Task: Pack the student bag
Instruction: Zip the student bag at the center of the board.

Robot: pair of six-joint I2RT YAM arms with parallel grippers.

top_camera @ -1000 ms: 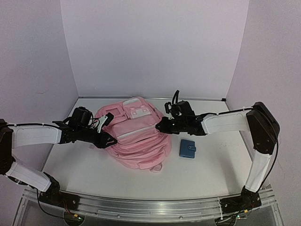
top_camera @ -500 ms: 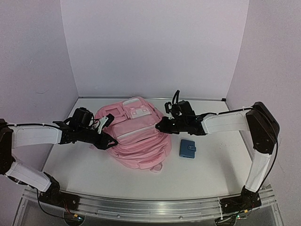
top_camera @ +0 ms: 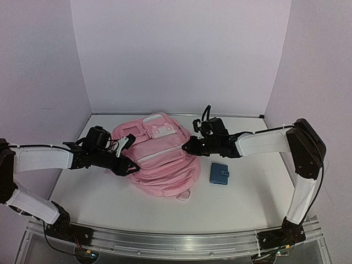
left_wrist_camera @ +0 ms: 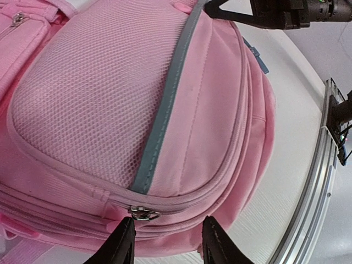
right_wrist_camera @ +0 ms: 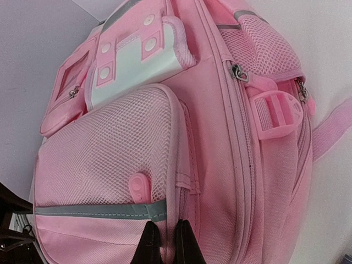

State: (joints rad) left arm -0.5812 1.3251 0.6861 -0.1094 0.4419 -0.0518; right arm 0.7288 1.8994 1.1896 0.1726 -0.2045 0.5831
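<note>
Wrist views alone show left hand [left_wrist_camera: 166, 234] wide, right hand [right_wrist_camera: 165, 237] pinching student bag [right_wrist_camera: 220, 143].

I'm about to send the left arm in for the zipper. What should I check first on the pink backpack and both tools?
1. Left tool open: ok, fingers spread.
2. Zipper pull lined up: ok, just ahead between those fingers, not gripped.
3. Right tool holding the student bag: ok, looks pinched on its fabric.
4. Zip open: not ok, looks closed.
5. Blue wallet clear of both arms: ok, on the table beside the bag.
6. Room inside the bag: cannot tell.
</note>
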